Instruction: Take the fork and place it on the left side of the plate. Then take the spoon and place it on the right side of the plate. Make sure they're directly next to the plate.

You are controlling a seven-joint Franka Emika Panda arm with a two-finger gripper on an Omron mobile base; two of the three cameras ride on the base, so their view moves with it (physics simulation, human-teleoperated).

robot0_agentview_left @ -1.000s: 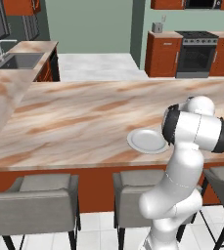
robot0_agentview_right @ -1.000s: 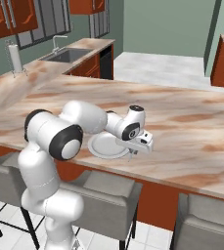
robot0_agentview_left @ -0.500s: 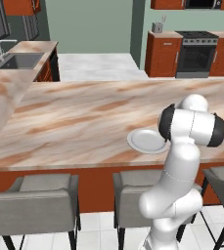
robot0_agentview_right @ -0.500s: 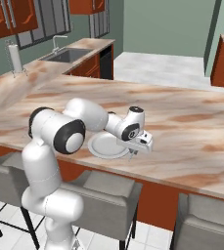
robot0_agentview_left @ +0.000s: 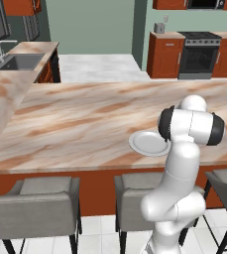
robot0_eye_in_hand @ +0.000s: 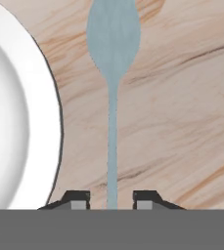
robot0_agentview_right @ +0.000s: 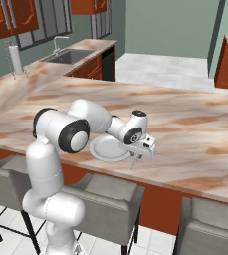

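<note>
White plate (robot0_agentview_left: 147, 143) sits on the marbled desk (robot0_agentview_left: 85, 119) near its front edge, right part hidden behind the white arm (robot0_agentview_left: 189, 149) rising from lower right. Grey stools (robot0_agentview_left: 35, 206) line the desk's near side. Sink (robot0_agentview_left: 18, 62) at far left, stove (robot0_agentview_left: 199, 52) and red-brown cabinets (robot0_agentview_left: 162, 54) at back right.

Bright, even rendered light; no glare; shadows faint and soft; base views slightly soft; hand view sharper.

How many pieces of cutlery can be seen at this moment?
1. The spoon lies on the counter beside the plate, handle between the gripper fingertips. The arm may hide others from the base cameras.
</note>
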